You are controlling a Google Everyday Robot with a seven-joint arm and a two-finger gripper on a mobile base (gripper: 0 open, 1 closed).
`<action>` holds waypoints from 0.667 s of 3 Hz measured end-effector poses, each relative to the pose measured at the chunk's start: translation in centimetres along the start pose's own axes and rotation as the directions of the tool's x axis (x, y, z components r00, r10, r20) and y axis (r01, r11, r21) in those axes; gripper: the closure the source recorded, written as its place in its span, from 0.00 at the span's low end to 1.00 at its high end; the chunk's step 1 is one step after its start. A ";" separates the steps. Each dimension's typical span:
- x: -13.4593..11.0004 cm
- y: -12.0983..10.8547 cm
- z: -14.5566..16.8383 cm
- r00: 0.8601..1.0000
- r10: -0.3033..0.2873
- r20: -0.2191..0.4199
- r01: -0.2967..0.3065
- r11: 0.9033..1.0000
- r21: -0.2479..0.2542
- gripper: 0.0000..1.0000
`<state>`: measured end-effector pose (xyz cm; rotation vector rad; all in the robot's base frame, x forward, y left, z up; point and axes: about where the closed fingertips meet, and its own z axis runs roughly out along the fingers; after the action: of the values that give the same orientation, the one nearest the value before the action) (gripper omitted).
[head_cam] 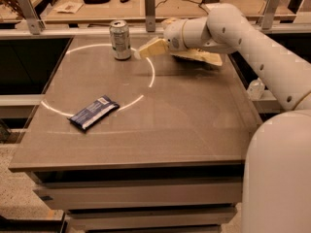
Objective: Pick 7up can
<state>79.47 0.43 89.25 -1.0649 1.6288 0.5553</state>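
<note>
7up can (120, 40) is standing upright near the far left corner of the surface (194, 130), just inside the far edge, with its pull-tab top facing up. It is sitting at the far arc of a thin white ring (151, 74) that is showing on the left half of the surface.

The end effector (141, 52) is hovering just to the right of the can, near the far edge, and is pointing leftward and slightly down toward the can's lower half. A narrow gap is separating its tip from the can, so it is not touching it. Whether the end effector is apart or together I cannot tell, since it is showing only as a single tan wedge.

The white arm (233, 30) is reaching in from the right, crossing above the far right corner. Beneath the wrist a tan bag (206, 58) is lying near the far edge, partly covered by the arm.

A dark blue snack bar (93, 112) is lying flat toward the left edge, about midway between the far and near edges and well apart from the can, and it is crossing the near arc of the ring. The robot's white body (277, 178) is standing beside the near right corner of the surface.
</note>
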 end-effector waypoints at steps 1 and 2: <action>-0.8 -0.1 2.8 1.000 0.010 0.003 -0.010 1.000 -0.011 0.00; -1.3 0.0 6.5 1.000 0.022 0.016 -0.022 0.999 -0.037 0.00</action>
<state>82.86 6.09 88.34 -1.0677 1.6233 0.6090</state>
